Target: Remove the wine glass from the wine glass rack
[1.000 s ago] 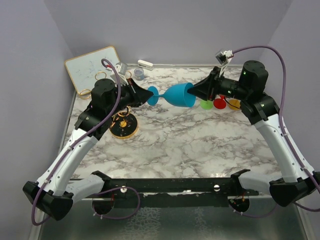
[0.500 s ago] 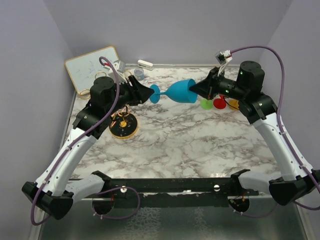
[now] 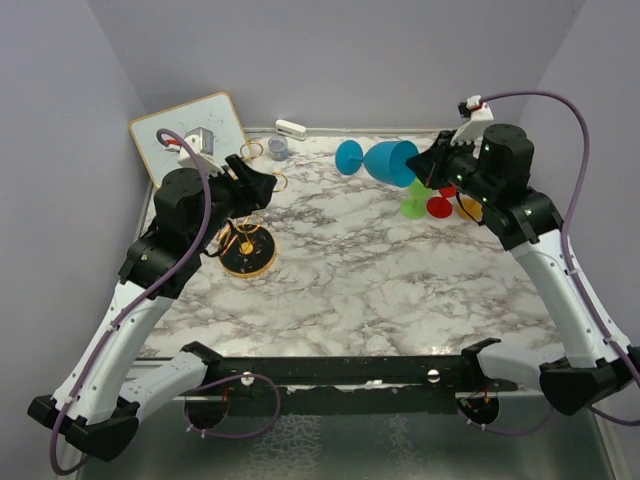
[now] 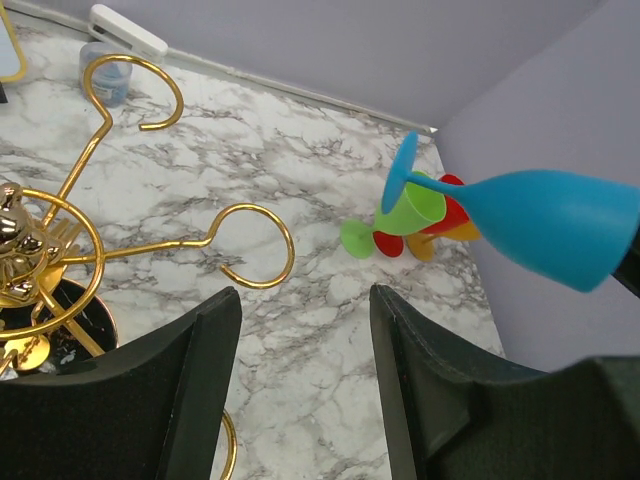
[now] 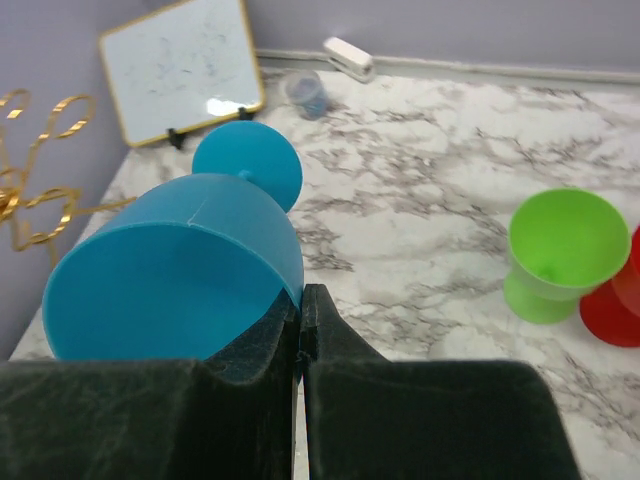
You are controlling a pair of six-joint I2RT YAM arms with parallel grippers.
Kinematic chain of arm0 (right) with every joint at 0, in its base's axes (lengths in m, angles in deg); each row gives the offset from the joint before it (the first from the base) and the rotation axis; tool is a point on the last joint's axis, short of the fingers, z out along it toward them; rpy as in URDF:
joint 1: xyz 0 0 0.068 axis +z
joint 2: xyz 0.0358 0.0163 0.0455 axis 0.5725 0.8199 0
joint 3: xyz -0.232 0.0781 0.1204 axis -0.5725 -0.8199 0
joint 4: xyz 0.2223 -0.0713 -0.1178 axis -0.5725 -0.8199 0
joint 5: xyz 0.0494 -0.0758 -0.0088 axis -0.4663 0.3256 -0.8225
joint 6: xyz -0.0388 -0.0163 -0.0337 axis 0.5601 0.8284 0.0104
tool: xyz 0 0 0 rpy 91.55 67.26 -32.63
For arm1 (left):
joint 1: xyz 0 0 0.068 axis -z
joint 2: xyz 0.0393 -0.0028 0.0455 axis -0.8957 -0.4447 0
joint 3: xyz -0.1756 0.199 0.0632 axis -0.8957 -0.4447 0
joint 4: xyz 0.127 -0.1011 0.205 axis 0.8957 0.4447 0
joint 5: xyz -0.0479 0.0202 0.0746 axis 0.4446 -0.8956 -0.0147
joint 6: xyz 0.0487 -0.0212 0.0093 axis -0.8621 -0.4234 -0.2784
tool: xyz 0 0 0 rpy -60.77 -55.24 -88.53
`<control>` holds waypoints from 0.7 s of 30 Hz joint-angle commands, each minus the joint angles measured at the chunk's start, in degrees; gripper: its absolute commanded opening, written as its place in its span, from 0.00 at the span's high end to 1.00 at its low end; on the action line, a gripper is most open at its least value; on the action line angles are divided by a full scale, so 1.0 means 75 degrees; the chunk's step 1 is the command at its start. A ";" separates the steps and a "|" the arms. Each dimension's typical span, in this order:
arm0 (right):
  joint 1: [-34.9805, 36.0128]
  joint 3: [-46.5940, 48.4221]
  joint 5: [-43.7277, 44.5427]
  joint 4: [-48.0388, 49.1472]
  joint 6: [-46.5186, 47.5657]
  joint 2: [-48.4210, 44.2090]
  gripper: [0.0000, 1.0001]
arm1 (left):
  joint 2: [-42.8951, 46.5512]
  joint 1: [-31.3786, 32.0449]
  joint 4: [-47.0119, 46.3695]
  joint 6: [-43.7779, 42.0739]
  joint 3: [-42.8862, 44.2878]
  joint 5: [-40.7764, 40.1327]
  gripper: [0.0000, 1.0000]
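Observation:
A blue wine glass (image 3: pixel 392 160) hangs on its side in the air at the back of the table, foot pointing left. My right gripper (image 3: pixel 425 166) is shut on its rim, with one finger inside the bowl (image 5: pixel 180 270) and one outside (image 5: pixel 303 296). The glass (image 4: pixel 545 225) is well clear of the wine glass rack (image 3: pixel 247 252), a gold wire stand with looped arms (image 4: pixel 250 250) on a round dark base. My left gripper (image 3: pixel 262 185) stands open above the rack, nothing between its fingers (image 4: pixel 305 300).
Green (image 3: pixel 413 207), red (image 3: pixel 438 206) and orange (image 3: pixel 468 209) glasses stand together on the marble below the blue one. A white board (image 3: pixel 190 130) leans at the back left. A small grey-blue cup (image 3: pixel 278 148) and a white oblong thing (image 3: pixel 291 128) sit by the back wall.
My left gripper let go of the glass's foot, opened and drew back to the left. My right gripper closed on the rim and carried the glass right and toward the back.

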State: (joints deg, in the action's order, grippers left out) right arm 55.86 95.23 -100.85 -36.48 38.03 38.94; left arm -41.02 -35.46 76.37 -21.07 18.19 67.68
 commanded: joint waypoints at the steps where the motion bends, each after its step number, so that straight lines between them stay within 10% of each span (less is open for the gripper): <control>1: -0.0025 0.0268 0.1537 -0.0909 -0.0298 0.0738 0.99 | 0.0419 0.0010 -0.0328 -0.0144 -0.0237 -0.0215 0.43; 21: -0.0036 0.1535 0.4332 -0.4526 -0.2519 0.2746 0.99 | 0.0291 0.0010 -0.0510 -0.0273 -0.0400 0.0013 0.44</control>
State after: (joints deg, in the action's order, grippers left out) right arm 55.79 101.88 -74.73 -58.29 21.20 52.38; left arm -38.42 -35.46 75.08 -22.34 15.48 66.98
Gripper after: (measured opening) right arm 0.017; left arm 0.567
